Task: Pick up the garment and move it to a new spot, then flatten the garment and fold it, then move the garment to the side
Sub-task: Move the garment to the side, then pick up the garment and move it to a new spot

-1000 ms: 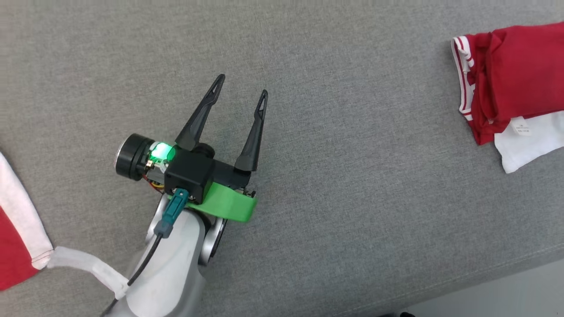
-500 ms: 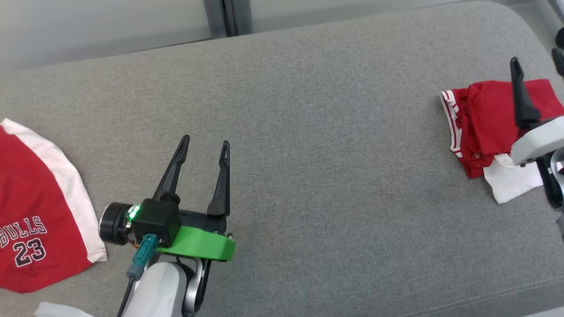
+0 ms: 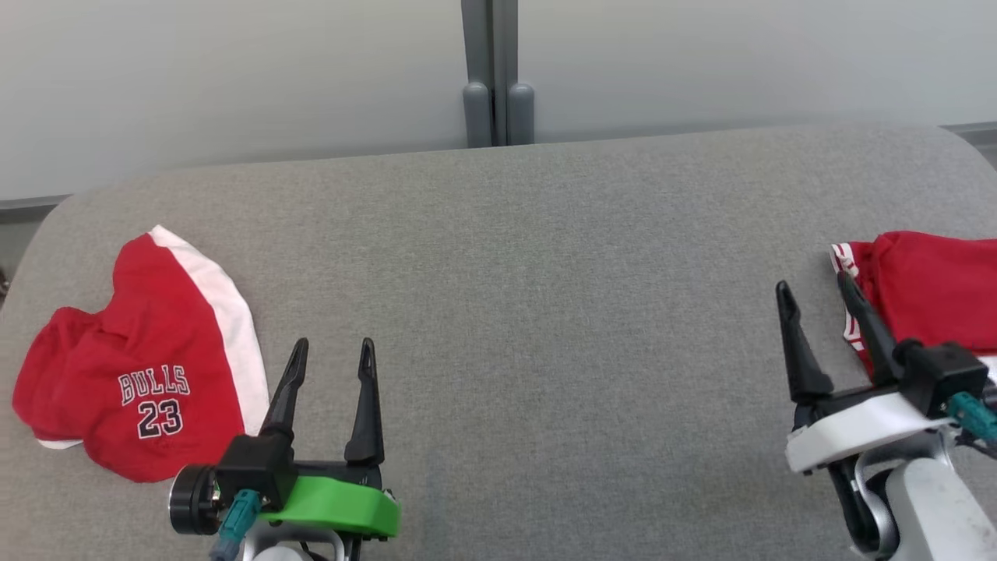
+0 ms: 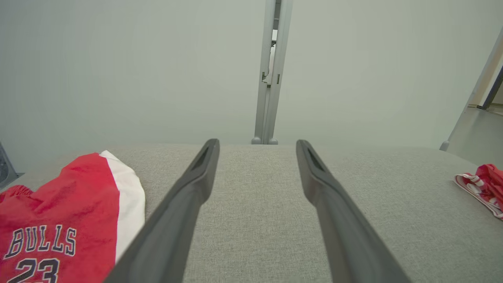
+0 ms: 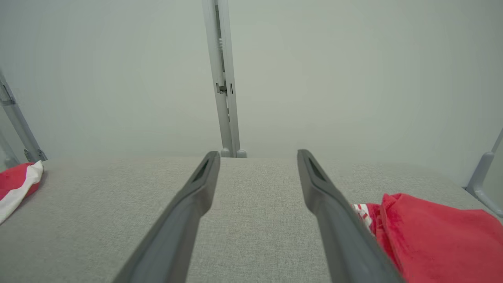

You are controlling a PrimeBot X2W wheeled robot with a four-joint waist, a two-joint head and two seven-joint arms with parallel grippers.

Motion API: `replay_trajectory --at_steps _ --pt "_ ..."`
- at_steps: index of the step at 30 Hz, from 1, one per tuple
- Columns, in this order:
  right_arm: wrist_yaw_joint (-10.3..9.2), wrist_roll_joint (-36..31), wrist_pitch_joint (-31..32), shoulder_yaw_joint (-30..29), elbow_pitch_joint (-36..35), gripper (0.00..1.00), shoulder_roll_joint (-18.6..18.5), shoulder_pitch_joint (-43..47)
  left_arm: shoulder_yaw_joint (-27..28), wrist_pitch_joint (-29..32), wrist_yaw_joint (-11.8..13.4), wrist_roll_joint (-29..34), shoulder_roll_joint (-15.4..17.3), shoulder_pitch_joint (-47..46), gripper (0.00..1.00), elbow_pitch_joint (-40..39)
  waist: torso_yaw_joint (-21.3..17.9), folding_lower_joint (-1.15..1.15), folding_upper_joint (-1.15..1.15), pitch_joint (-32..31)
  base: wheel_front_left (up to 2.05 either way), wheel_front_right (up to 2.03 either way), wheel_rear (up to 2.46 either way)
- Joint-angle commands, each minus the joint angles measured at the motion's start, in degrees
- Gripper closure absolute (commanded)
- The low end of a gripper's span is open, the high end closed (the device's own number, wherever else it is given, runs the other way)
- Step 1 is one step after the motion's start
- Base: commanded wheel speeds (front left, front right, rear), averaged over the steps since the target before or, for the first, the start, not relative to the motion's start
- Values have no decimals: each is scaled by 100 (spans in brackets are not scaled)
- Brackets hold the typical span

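A crumpled red garment [image 3: 140, 366] with a white side panel and "BULLS 23" print lies at the left of the grey cushioned surface [image 3: 545, 296]. It also shows in the left wrist view [image 4: 59, 212] and as an edge in the right wrist view [image 5: 17, 179]. My left gripper [image 3: 333, 344] stands open and empty just right of it, not touching; its fingers frame bare cushion [image 4: 257, 142]. My right gripper [image 3: 812, 282] is open and empty [image 5: 258, 153], right beside the near left edge of a folded red garment [image 3: 935, 280] with white stripes [image 5: 440, 232].
A pale wall with a grey vertical post [image 3: 491, 78] stands behind the cushion's far edge. The folded red garment shows small at the far right of the left wrist view [image 4: 485, 182]. Bare grey cushion stretches between the two grippers.
The head camera has swung up and round, so the whole picture shifted. Both arms have come down to the view's lower corners, fingers pointing up. Both grippers have stayed open.
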Motion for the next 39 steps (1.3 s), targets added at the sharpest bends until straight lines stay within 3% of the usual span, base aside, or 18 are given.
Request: replay_trajectory --at_steps 1,7,11,39 --pt "-9 -136 -17 -13 -140 0 122 219 16 -3 34 -10 11 142 0 2 220 0 0 -212 0 0 0" --pt "-9 -333 -17 -191 -394 0 663 671 -43 -3 70 70 11 351 0 -27 269 0 0 -261 0 0 0" --pt "-9 -439 -17 -214 -489 0 798 805 -30 -3 107 78 10 418 0 -58 265 0 0 -251 0 0 0" --pt "-9 -400 -17 -251 -369 0 920 819 -98 -3 75 30 10 339 0 -12 240 0 0 -241 0 0 0"
